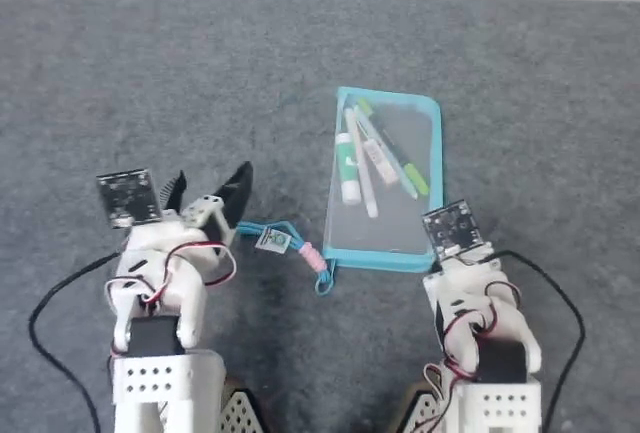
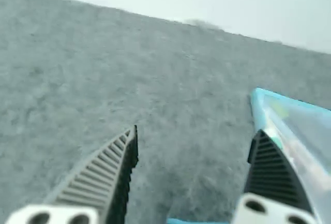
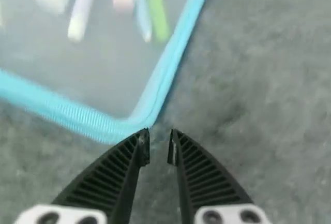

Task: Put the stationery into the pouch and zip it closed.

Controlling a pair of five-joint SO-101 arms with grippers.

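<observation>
Stationery (image 1: 372, 158) in pouch (image 1: 385, 223); left gripper (image 1: 212, 178) spread wide by zip strap (image 1: 283, 239), right gripper (image 3: 159, 145) barely parted at pouch corner, prob. to anchor it.

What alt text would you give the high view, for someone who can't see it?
A clear, blue-edged pouch holding pens lies on a grey table. Its blue strap trails toward the open left gripper; the right arm stands at its near corner.
</observation>
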